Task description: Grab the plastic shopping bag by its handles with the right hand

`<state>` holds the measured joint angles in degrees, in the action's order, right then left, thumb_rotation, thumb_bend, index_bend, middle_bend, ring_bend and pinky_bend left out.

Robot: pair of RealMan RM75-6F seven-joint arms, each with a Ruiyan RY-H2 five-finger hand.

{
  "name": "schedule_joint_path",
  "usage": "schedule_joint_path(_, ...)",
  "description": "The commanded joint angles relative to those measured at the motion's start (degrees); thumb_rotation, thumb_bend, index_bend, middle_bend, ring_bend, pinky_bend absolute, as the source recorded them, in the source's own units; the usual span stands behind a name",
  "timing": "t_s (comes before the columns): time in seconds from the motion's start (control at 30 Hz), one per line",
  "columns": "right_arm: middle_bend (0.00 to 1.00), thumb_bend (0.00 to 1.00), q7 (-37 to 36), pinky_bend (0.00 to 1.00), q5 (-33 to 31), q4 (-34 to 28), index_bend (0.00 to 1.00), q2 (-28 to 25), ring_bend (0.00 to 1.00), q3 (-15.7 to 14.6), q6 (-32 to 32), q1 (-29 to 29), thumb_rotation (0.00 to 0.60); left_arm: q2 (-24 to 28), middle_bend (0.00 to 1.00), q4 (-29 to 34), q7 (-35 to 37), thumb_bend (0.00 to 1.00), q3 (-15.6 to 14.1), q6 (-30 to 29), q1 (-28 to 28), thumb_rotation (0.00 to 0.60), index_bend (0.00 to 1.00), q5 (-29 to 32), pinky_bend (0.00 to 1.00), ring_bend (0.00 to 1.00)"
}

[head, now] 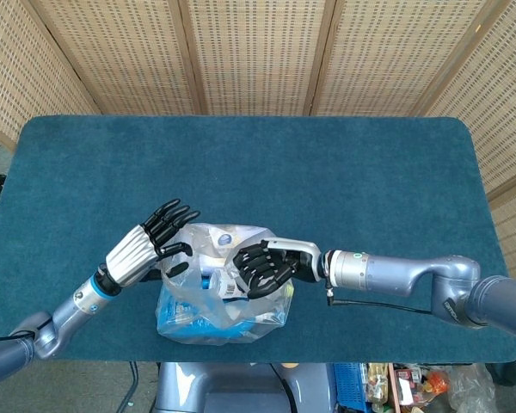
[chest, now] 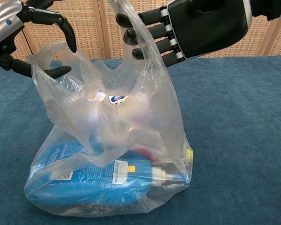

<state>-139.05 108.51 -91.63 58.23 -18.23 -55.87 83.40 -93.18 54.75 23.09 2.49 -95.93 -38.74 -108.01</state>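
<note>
A clear plastic shopping bag stands near the table's front edge with a blue bottle lying in its bottom. My right hand comes in from the right above the bag. Its fingers pass through the bag's right handle, which hangs stretched up over them. My left hand is at the bag's upper left with its fingers spread. Its thumb pokes into the left handle loop, which stands raised beside the right handle.
The blue felt table stretches far behind and to both sides of the bag. Wicker screen panels close off the back. The table's front edge runs just below the bag in the head view.
</note>
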Motion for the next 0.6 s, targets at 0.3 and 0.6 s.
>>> schedule_joint_path(0.3, 0.53, 0.11, 0.9, 0.46, -0.2, -1.1, 0.43, -0.2, 0.46, 0.1, 0.8, 0.6, 0.600, -2.3, 0.00, 0.9, 1.2, 0.32, 4.4, 0.2, -2.7, 0.600, 0.64, 4.0, 0.00, 0.00)
schedule_joint_path(0.6, 0.53, 0.12, 2.6, 0.46, -2.0, -2.1, 0.44, 0.1, 0.46, 0.8, 2.2, 0.5, 0.600, -3.3, 0.00, 2.0, 1.9, 0.32, 8.1, -1.3, -5.0, 0.600, 0.60, 5.9, 0.00, 0.00)
